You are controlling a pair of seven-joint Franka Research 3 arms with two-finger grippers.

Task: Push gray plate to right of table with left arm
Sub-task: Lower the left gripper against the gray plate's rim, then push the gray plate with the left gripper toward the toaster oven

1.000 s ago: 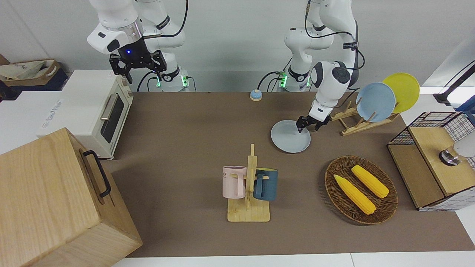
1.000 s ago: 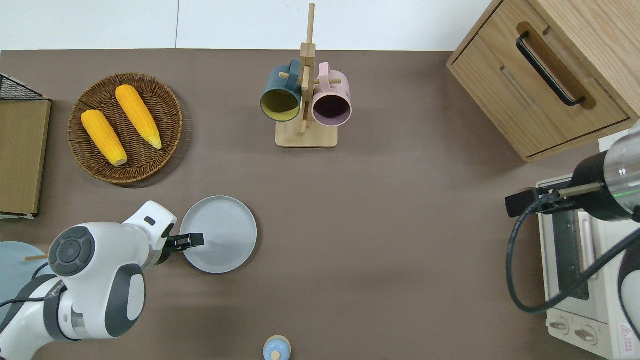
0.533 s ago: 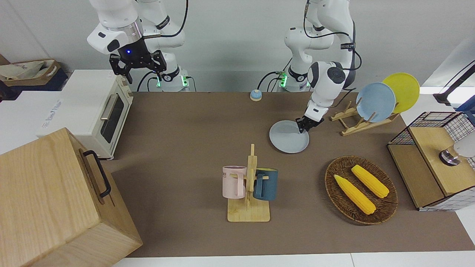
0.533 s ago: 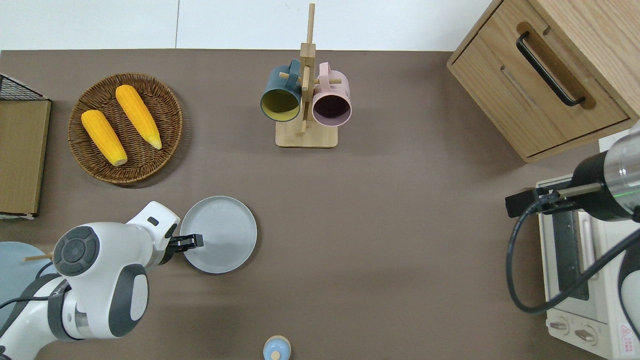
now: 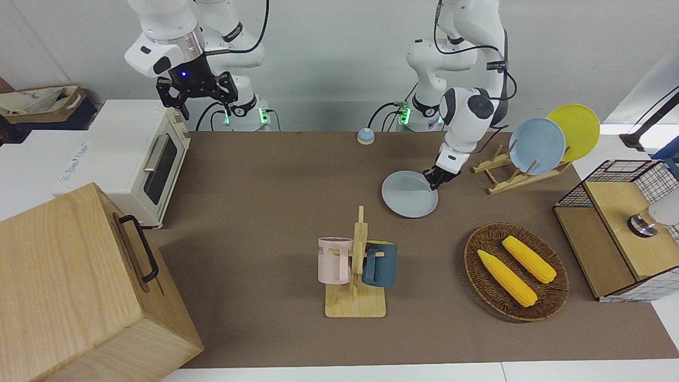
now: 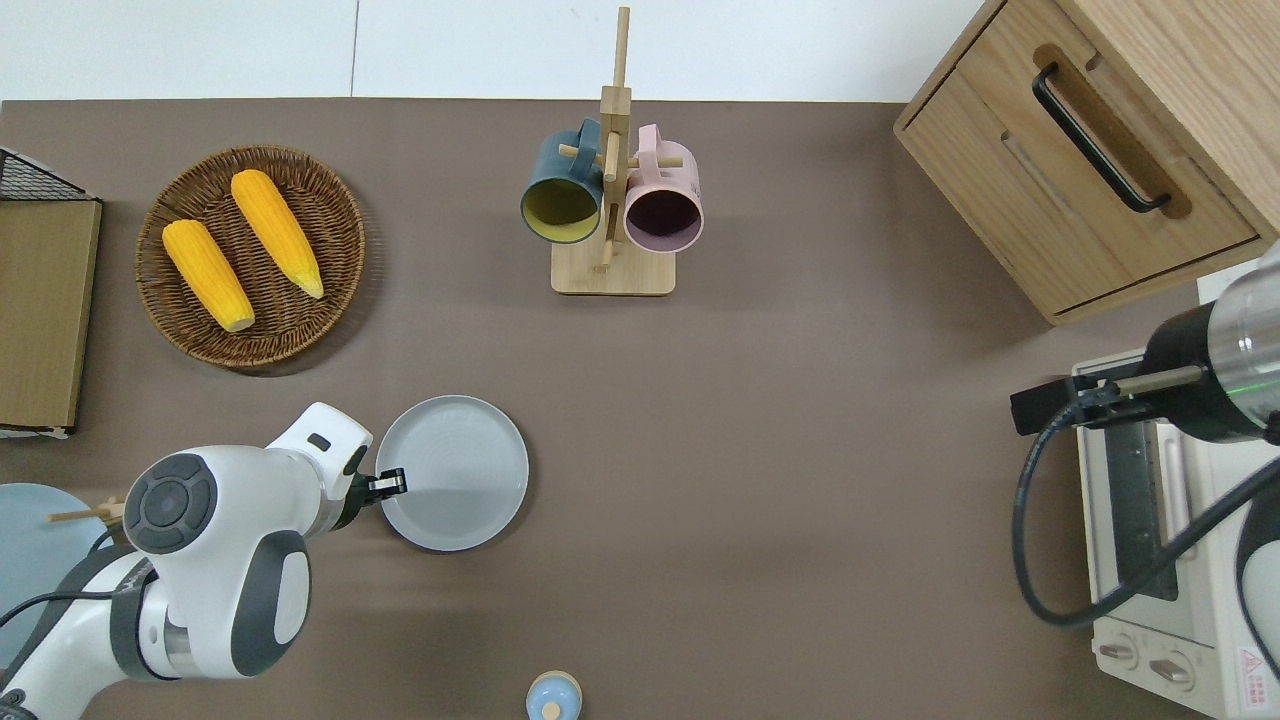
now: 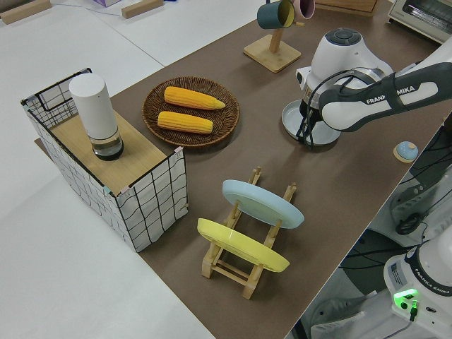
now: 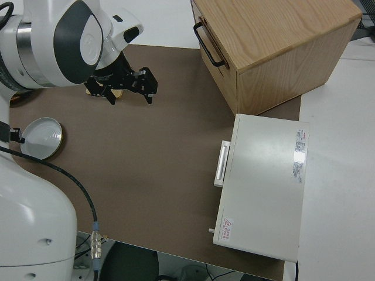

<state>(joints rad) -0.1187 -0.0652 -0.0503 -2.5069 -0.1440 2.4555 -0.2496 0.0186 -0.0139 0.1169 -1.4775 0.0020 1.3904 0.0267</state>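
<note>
The gray plate (image 5: 409, 194) (image 6: 452, 473) (image 7: 311, 121) (image 8: 40, 137) lies flat on the brown table (image 5: 265, 175) (image 6: 800, 450), toward the left arm's end and nearer to the robots than the mug rack. My left gripper (image 5: 432, 180) (image 6: 392, 484) (image 7: 308, 138) is low at the table, shut, with its tip against the plate's rim on the side toward the left arm's end. It holds the plate by its rim. The right gripper (image 5: 204, 106) (image 8: 130, 98) is parked and open.
A mug rack (image 6: 612, 200) with two mugs stands farther from the robots. A wicker basket (image 6: 350, 250) holds two corn cobs. A dish rack (image 5: 509, 175) carries a blue and a yellow plate. A bell (image 5: 365, 136), toaster oven (image 5: 138, 154), wooden cabinet (image 5: 79, 286) and wire crate (image 5: 615, 228) stand around the edges.
The left gripper has turned and moved toward the right arm's end, and the gray plate has slid a little that way with it. The right arm has not moved.
</note>
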